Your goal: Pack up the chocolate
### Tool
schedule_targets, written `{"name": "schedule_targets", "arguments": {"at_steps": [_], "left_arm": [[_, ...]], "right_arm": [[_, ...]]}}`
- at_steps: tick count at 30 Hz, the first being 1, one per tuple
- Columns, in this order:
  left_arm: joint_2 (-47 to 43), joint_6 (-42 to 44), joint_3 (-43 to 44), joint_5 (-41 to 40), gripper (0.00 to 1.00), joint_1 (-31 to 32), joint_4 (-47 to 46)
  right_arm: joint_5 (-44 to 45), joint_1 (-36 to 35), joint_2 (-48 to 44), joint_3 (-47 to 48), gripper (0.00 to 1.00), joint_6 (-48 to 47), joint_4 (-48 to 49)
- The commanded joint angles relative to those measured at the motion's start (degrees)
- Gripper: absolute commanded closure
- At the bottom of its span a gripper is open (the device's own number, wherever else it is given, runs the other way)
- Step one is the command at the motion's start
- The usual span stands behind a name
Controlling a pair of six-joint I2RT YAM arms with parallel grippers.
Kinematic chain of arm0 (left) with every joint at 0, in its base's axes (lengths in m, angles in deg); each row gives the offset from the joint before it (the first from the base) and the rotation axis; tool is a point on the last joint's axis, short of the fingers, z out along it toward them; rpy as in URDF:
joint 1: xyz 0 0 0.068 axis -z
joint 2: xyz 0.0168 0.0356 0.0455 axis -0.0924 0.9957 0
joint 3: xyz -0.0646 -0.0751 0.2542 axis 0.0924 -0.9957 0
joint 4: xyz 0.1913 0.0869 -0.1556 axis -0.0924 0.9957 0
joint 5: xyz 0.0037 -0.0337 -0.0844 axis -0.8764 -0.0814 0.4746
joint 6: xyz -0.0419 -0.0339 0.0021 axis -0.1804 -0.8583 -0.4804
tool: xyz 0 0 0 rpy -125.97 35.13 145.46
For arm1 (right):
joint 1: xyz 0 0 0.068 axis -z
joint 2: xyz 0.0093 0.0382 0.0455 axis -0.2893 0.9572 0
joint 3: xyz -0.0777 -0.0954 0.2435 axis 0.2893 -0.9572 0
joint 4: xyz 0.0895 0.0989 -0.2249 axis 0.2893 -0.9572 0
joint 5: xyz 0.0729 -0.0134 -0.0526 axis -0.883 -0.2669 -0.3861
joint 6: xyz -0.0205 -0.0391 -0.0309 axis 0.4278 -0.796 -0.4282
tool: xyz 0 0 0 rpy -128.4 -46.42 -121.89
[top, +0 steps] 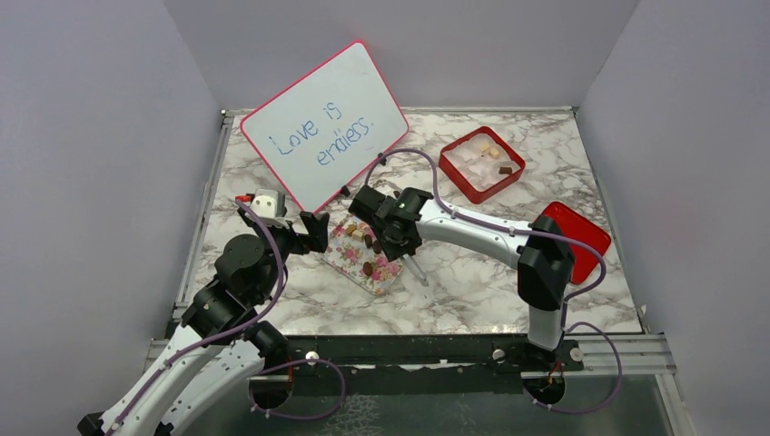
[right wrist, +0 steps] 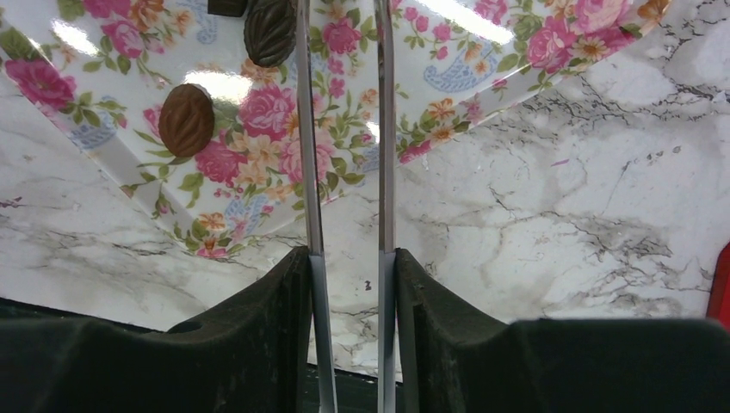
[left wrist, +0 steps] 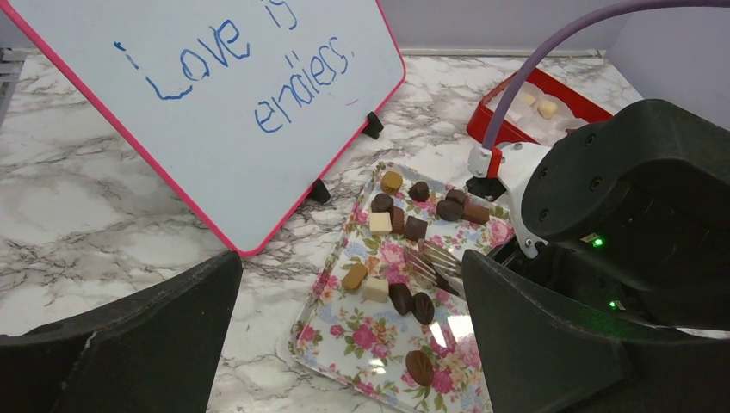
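Marble-veined surface (top: 508, 300) carries everything in the top view: a whiteboard (top: 322, 127) propped at the back, and the red box (top: 460, 182) open at the far right with only a few pieces of chocolate (top: 493, 154) in it. Its lid (top: 581, 232) lies apart, nearer the right arm, and the floral tray (top: 350, 259) sits in the middle with most of the chocolate on it. The left hand (top: 313, 232) hovers just beside the tray's left edge. The right hand (top: 397, 241) hangs over the tray, the tail of a pair of metal tongs (top: 419, 272) jutting from it. From the left wrist, that hand's fingers (left wrist: 155, 335) stand wide apart with nothing between them. Beyond them the tray shows more than a dozen pieces, dark, mid-brown and cream, with the tong tips lowered among those near its middle; whether they grip one I cannot tell. From the right wrist, the fingers (right wrist: 258, 327) are closed narrowly on the tongs, pressing both blades, which run out over the tray's corner towards two brown pieces. I judge the packing barely begun: a handful boxed, the bulk left to carry across, the lid not yet on.
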Motion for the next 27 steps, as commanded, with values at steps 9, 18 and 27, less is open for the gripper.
{"name": "schedule_targets", "arguments": {"at_steps": [9, 18, 27], "left_arm": [[-0.5, 0.3, -0.5, 0.4, 0.01, 0.0, -0.9], [-0.4, 0.3, -0.6, 0.3, 0.01, 0.0, -0.9], [0.0, 0.4, -0.6, 0.2, 0.01, 0.0, -0.9]], "right_arm": [[3.5, -0.4, -3.0, -0.8, 0.67, 0.9, -1.1], [3.8, -0.3, -3.6, -0.8, 0.70, 0.6, -0.2], [4.8, 0.0, -5.8, -0.9, 0.72, 0.3, -0.7]]}}
